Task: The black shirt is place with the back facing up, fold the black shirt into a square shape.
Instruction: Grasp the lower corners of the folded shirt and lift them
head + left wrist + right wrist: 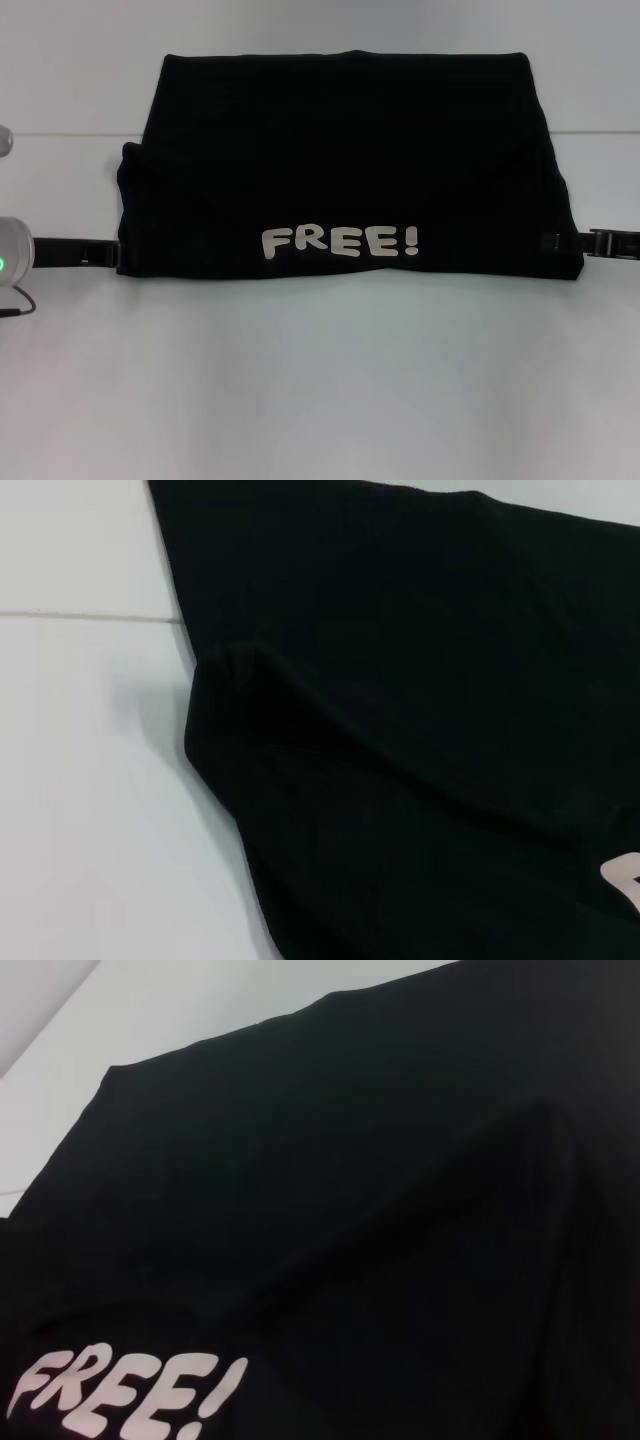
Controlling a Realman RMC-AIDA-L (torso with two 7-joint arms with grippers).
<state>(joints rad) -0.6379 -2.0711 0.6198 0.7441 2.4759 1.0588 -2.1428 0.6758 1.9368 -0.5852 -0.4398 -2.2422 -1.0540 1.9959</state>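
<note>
The black shirt (340, 150) lies folded into a wide band across the far middle of the white table. A white "FREE!" print (340, 241) faces up near its front edge. A folded-over layer makes a step at the shirt's left side. My left gripper (112, 255) reaches in low from the left and meets the shirt's front left corner. My right gripper (560, 243) comes in from the right and overlaps the front right corner. Both wrist views show only the shirt (420, 730) (350, 1210) and bare table, with the print (130, 1395) in the right wrist view.
The white table (320, 400) stretches wide in front of the shirt. A thin seam (70, 134) crosses the table behind the shirt's left side. My left arm's white wrist with a green light (8, 258) and a thin cable (18, 303) sit at the left edge.
</note>
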